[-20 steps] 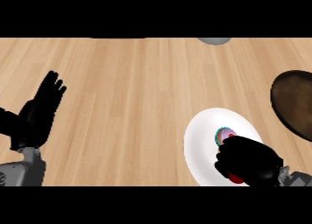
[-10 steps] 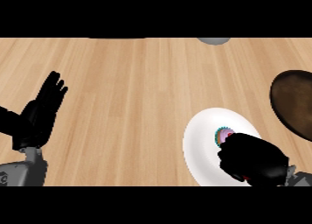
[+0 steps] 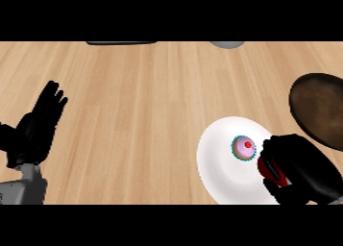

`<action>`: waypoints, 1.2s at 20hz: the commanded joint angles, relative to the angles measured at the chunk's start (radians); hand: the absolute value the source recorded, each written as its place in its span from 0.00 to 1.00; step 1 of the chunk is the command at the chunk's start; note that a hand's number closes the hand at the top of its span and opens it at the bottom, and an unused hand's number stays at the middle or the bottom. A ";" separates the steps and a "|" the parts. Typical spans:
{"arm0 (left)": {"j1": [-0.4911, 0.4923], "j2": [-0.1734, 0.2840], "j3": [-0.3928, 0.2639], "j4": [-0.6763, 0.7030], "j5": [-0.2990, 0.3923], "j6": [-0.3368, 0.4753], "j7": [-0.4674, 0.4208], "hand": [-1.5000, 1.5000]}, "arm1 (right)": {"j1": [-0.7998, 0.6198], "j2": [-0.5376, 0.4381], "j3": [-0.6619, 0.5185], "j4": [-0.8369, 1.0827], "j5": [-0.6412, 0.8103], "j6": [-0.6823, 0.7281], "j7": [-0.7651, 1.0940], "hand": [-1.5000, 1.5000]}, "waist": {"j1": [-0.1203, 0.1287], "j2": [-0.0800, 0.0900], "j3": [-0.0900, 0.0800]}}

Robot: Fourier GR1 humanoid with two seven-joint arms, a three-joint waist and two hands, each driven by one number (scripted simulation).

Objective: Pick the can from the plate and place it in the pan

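A cupcake stands upright on the white plate [image 3: 220, 163] at the lower right; its round top with a teal rim and red centre faces up. My right hand [image 3: 301, 169] is curled round the can's red body, which it mostly hides. The dark brown pan [image 3: 325, 109] sits just beyond the plate at the right edge. My left hand [image 3: 38, 126] rests open at the left edge, fingers up.
The wooden counter spreads between my two hands. A grey rounded object [image 3: 227, 43] and a dark flat object [image 3: 121, 43] peek in at the far edge.
My right hand has shifted slightly up and right while holding the can. The left hand has not moved.
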 commanded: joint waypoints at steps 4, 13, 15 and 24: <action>-0.016 0.008 0.005 -0.029 0.008 0.001 0.034 0.50 | -0.024 0.092 -0.065 -0.336 0.090 -0.034 0.245 1.00 | 0.017 -0.001 -0.002; 0.005 -0.021 -0.016 -0.021 -0.002 -0.022 0.002 0.50 | -0.192 0.125 -0.233 -0.405 -0.016 0.151 0.351 1.00 | 0.041 0.008 0.000; -0.031 -0.018 -0.009 0.017 -0.014 -0.015 -0.002 0.50 | -0.198 0.127 -0.297 -0.391 -0.036 0.134 0.355 1.00 | 0.037 0.009 0.000; -0.085 -0.016 -0.002 0.089 -0.030 -0.021 -0.025 0.50 | -0.336 -0.060 -0.696 -0.023 -0.254 0.031 0.172 1.00 | 0.034 0.012 0.000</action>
